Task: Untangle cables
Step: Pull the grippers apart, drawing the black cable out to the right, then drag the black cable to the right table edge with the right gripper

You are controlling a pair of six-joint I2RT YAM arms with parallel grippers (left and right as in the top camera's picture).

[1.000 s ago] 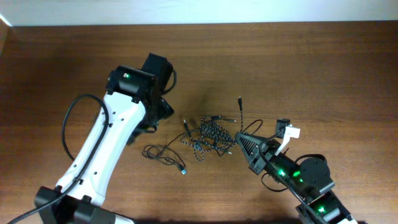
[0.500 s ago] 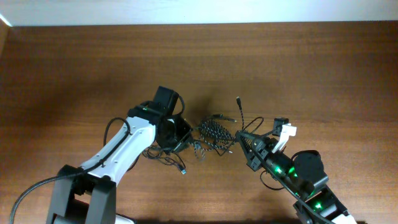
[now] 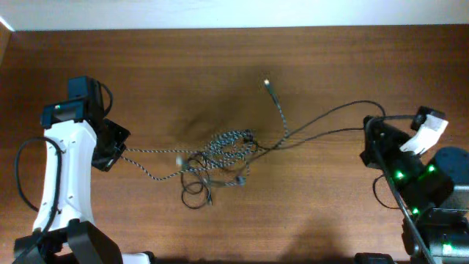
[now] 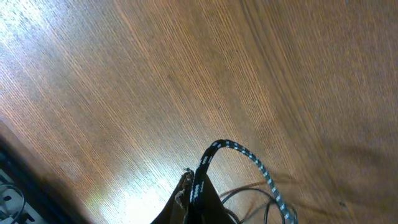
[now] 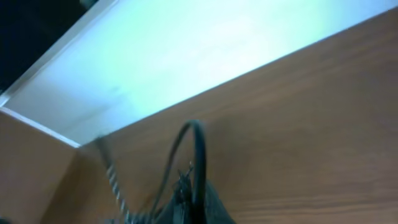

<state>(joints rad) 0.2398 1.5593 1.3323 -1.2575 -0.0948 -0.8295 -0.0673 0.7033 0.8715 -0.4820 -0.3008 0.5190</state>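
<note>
Now | left fingers (image 4: 175,211) pinch speckled cable (image 4: 238,147) | right fingers (image 5: 214,208) pinch black cable (image 5: 199,144) | knot (image 3: 220,154) between them

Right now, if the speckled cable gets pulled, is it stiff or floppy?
Probably floppy: the speckled cable lies in loose curves and bunched loops beyond the left end effector. Pulling likely drags the black cable too; they look intertwined.

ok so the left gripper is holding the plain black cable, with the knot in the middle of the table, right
No: the left gripper holds the braided speckled cable, not the plain black cable; the left wrist view shows the speckled braid in its grip. The knot does lie in the middle of the table.
</note>
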